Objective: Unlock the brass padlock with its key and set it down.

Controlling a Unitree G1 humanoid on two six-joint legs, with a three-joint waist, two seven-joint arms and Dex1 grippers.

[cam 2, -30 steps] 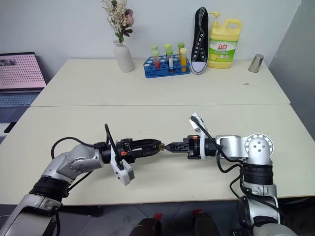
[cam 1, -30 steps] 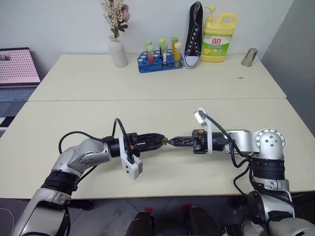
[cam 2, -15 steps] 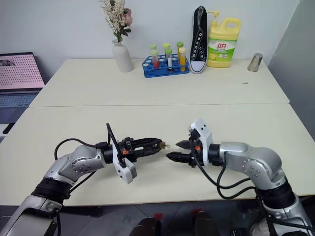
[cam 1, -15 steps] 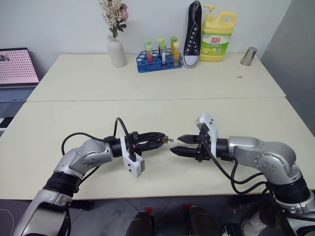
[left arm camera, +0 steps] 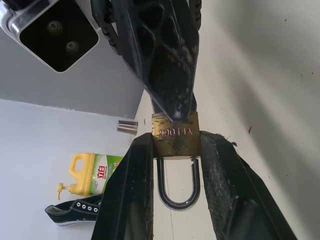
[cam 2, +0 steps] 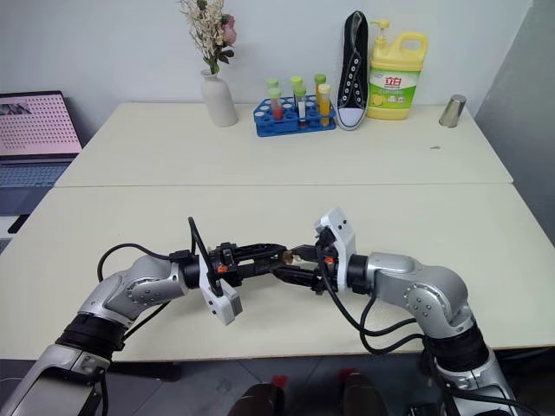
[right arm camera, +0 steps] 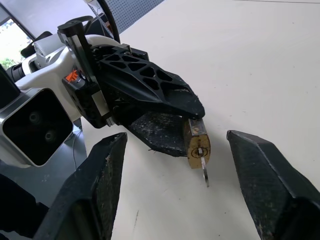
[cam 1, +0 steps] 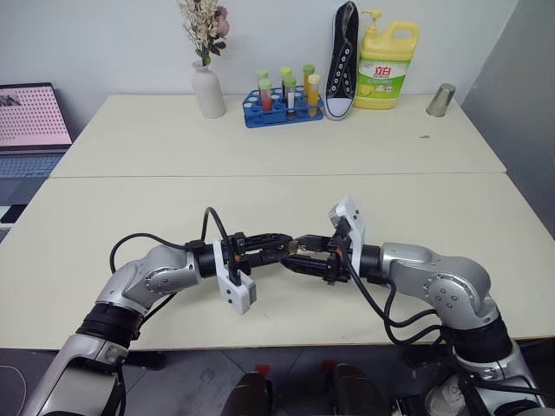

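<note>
My left gripper (cam 1: 289,246) is shut on the brass padlock (left arm camera: 175,136), pinching its small golden body between both fingertips. The silvery shackle (left arm camera: 178,186) points back toward the left wrist. A thin key (right arm camera: 204,169) sticks out of the padlock's (right arm camera: 196,142) keyhole, and nothing holds it. Coming from the opposite side, my right gripper (cam 1: 296,256) is open, one finger (right arm camera: 97,187) on each side of the lock and touching neither lock nor key. Both grippers meet a little above the near table (cam 1: 390,208), at its middle.
Along the far table's back edge stand a white vase of dried flowers (cam 1: 207,90), a blue rack of test tubes (cam 1: 282,107), a black sneaker (cam 1: 341,61), a yellow detergent bottle (cam 1: 385,69) and a metal cup (cam 1: 440,100). A laptop (cam 1: 30,117) sits at the far left.
A few seconds ago my right gripper was shut on the key at the lock. It let go, drew back open, rolled, and has come back around the padlock. The left gripper kept still.
</note>
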